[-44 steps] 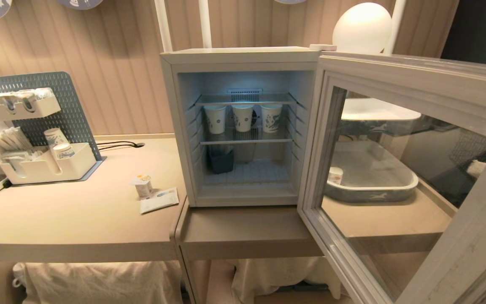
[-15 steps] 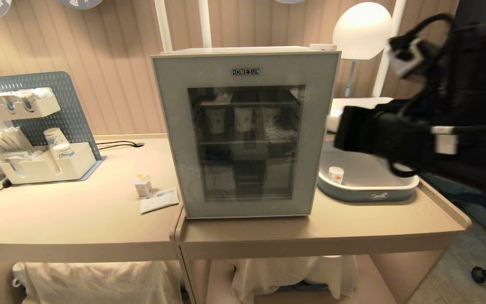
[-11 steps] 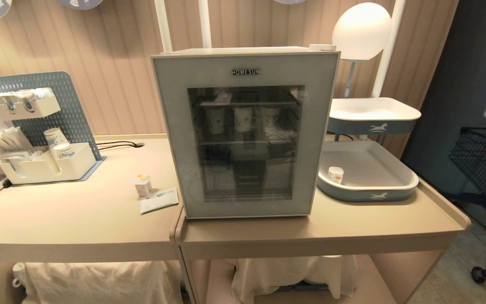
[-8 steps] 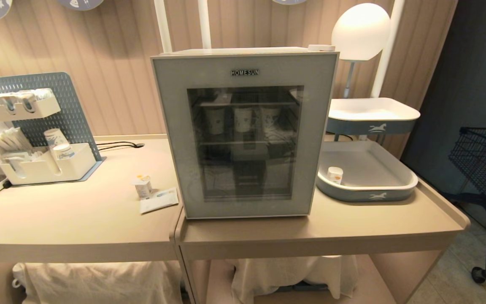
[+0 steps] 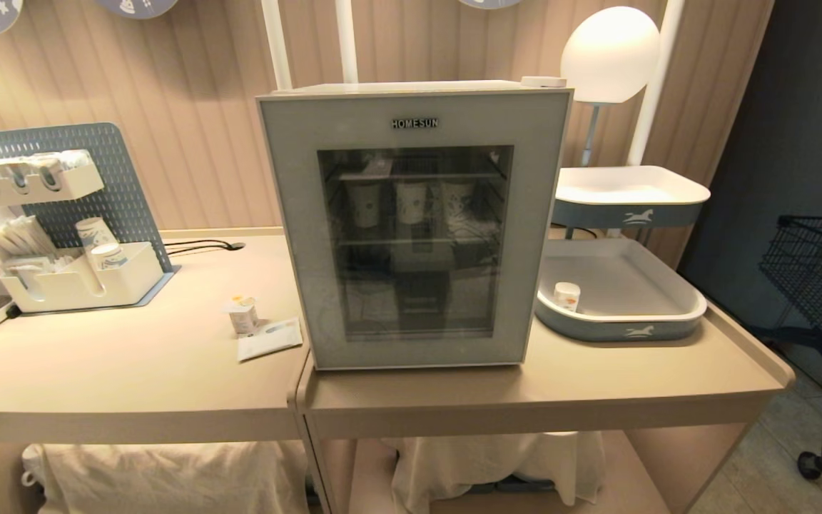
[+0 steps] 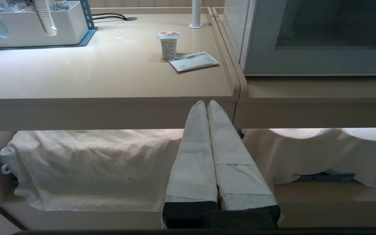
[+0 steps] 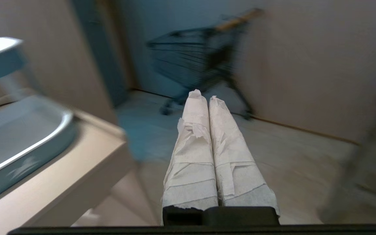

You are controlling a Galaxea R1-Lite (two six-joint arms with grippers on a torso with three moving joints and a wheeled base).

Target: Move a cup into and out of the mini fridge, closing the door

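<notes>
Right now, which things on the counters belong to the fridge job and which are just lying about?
Job:
- cup, on the left counter
- mini fridge
- door, shut

Lying about:
- packet beside the cup
- paper cups inside
- small pot in the tray
- organizer

The mini fridge (image 5: 411, 221), white and boxy, stands on the counter, its grey-framed glass door (image 5: 414, 235) fully shut. The cup (image 5: 243, 314), a tiny white pot with an orange-marked top, stands upright just left of it.
</notes>
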